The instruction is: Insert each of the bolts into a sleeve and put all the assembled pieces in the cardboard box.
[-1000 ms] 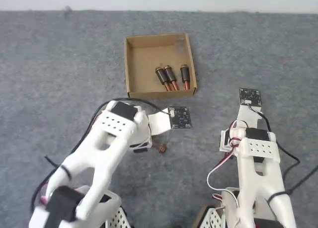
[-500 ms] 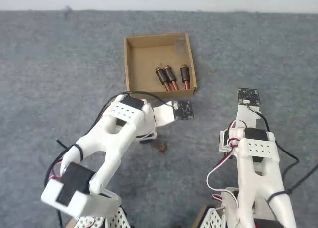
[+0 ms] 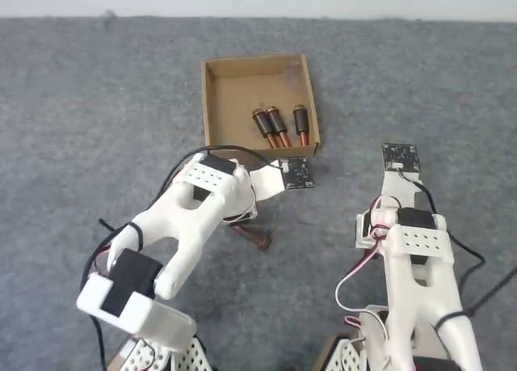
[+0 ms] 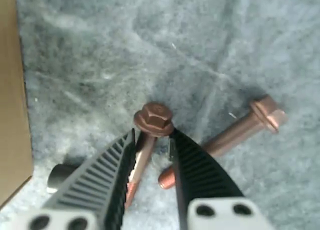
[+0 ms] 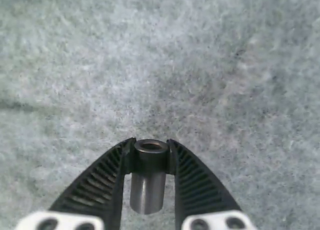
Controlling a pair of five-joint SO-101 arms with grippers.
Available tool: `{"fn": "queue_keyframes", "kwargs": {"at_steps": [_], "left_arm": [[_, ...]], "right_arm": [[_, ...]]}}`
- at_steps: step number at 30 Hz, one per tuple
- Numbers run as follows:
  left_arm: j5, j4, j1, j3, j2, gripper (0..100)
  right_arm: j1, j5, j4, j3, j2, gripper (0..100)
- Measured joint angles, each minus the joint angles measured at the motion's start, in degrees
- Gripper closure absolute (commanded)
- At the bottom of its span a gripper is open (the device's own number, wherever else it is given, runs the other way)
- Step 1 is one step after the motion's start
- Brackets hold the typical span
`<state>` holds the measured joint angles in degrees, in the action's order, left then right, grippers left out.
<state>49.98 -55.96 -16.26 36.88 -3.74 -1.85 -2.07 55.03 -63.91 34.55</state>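
- Beside the near wall of the cardboard box (image 3: 208, 104), the left arm (image 3: 202, 213) is bent low over the grey carpet (image 3: 97, 128). The right arm (image 3: 412, 250) stands well apart, off the box's right side and nearer the bases.
- Left gripper (image 4: 152, 136): fingers closing on a copper bolt (image 4: 153, 119). The hex head sits just past the fingertips and the shank runs back between them toward the wrist. Cannot tell whether it is clear of the carpet.
- Right gripper (image 5: 150, 146): clamped on a dark sleeve (image 5: 148, 187). The sleeve's long axis lies along the claw, with the open bore facing outward, away from the wrist.
- Loose on the carpet: a second bolt (image 4: 235, 132) just beside the left claw, and a spare sleeve (image 4: 59, 175) near the box wall.
- The box holds three assembled pieces (image 3: 279, 126), side by side toward its near-right corner.
- Judgement: the step in hand is mating bolt to sleeve, one part per claw.
- Governing relation: the bore looks out from the right claw, but the bolt leads with its head and its free end appears to point back into the left claw. The shank end must be turned toward the sleeve, or the bolt gripped differently, before the arms close the gap.
- Risk: the fingers sit close under the head, so the bolt may pivot.
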Motion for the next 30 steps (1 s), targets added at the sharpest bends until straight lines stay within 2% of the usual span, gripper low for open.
{"fn": "queue_keyframes", "kwargs": {"at_steps": [5,20,30], "left_arm": [[0.00,0.00,0.09,0.00,0.00,99],[-0.62,0.00,-0.79,-0.09,-0.26,99],[-21.10,0.00,-3.34,-3.78,-0.35,99]], "right_arm": [[0.00,0.00,0.00,0.00,0.00,99.2],[0.00,0.00,0.00,0.00,0.00,99.2],[0.00,0.00,0.00,0.00,0.00,99.2]]}}
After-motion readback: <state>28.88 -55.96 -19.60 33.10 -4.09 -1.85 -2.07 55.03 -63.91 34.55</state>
